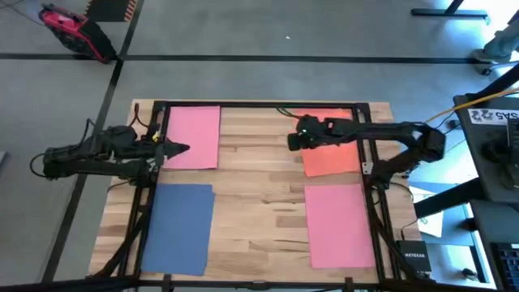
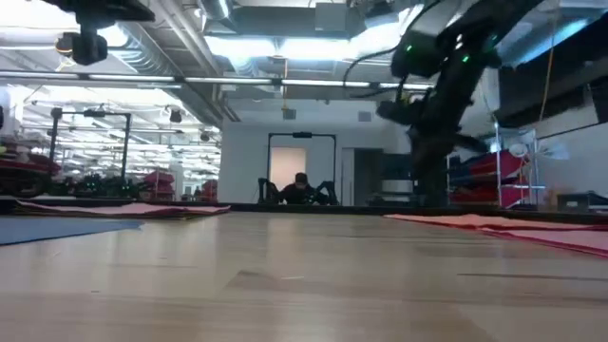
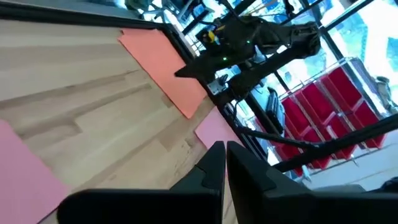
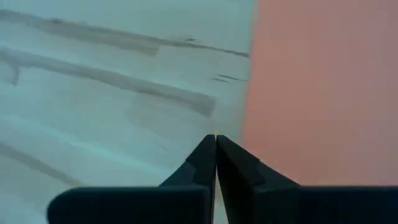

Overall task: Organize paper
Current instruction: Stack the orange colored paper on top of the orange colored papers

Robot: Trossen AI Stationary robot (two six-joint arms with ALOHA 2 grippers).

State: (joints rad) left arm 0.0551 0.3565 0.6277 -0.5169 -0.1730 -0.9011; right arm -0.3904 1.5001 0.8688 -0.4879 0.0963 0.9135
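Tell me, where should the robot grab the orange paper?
Probably by its inner long edge, coming from the table's middle. The orange paper lies flat on the wood, so only an edge offers a pinch, and the right gripper, shut, hangs just there.

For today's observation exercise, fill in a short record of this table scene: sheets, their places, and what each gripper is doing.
sheets: four, lying flat and apart
far left: pink sheet
near left: blue sheet
far right: orange sheet
near right: second pink sheet
left gripper: shut, empty, over the far pink sheet
right gripper: shut, empty, above the orange sheet's inner edge
surface: wooden table
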